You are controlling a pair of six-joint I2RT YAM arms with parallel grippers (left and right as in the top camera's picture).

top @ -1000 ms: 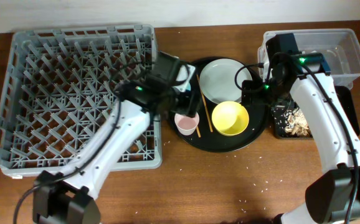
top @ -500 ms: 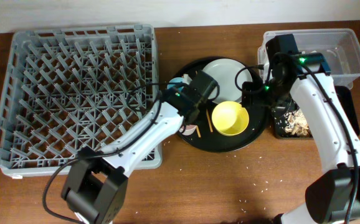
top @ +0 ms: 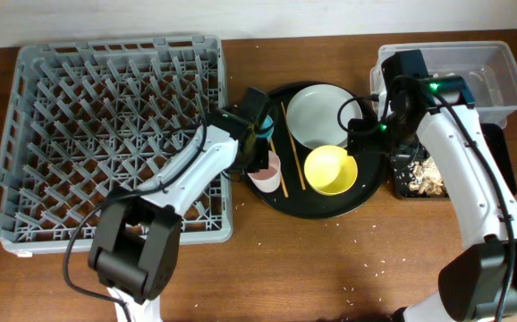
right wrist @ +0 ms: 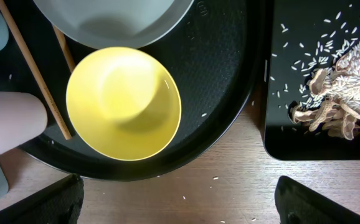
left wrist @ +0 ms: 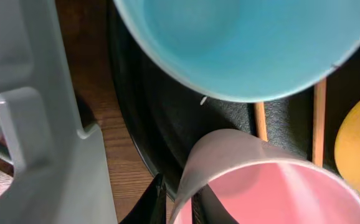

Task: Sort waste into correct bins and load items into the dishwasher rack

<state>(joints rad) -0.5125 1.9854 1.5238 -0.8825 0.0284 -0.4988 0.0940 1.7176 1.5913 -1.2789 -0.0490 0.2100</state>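
My left gripper (top: 260, 154) reaches in from the dishwasher rack (top: 115, 45) side, over the left edge of the round black tray (top: 357, 201). In the left wrist view the left gripper (left wrist: 177, 200) is shut on the wall of the pink cup (left wrist: 273, 193), one finger outside and one inside. The light-blue cup (left wrist: 242, 43) stands just beyond it. The white plate (top: 317, 112), yellow bowl (top: 330, 170) and chopsticks (top: 292, 156) lie on the same tray. My right gripper (right wrist: 180, 205) hangs open and holds nothing, high over the tray's right edge beside the yellow bowl (right wrist: 124, 102).
At the far right is the clear tub (top: 500, 72). In front of it the black rectangular tray (top: 500, 152) holds food scraps (right wrist: 342, 93). Rice grains are scattered on the wooden table along the front. The grey rack fills the left half.
My left gripper has turned and come down at the tray's left edge and closed on the pink cup's wall. The right arm has not moved.
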